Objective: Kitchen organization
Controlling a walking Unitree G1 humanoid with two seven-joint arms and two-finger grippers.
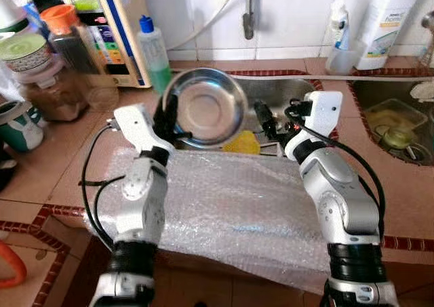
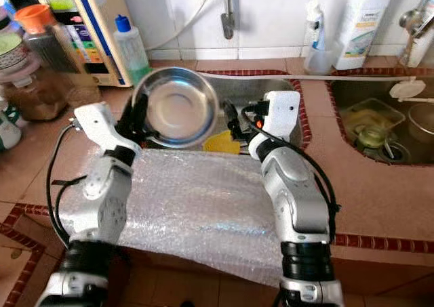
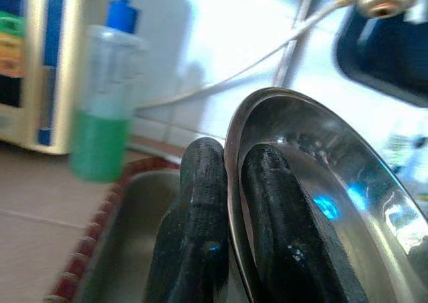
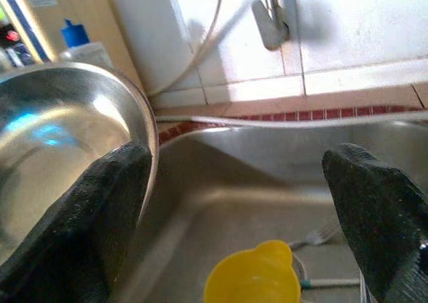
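Observation:
A round steel bowl (image 1: 207,108) is held up on edge over the left sink (image 1: 285,93), its hollow facing me. My left gripper (image 1: 167,117) is shut on the bowl's left rim, one finger (image 3: 194,223) outside and the other inside the bowl (image 3: 321,203). My right gripper (image 1: 266,123) stands open just right of the bowl, above the sink; one fingertip (image 4: 87,216) lies close to the bowl's rim (image 4: 144,136). A yellow cup (image 4: 257,279) lies in the sink below, beside a fork (image 4: 321,235).
Bubble wrap (image 1: 237,205) covers the counter before the sink. A green soap bottle (image 1: 153,53), jars (image 1: 64,43) and a box stand at the back left. A tap (image 1: 249,12) hangs above. White bottles (image 1: 383,22) stand back right; a second sink (image 1: 393,120) holds dishes.

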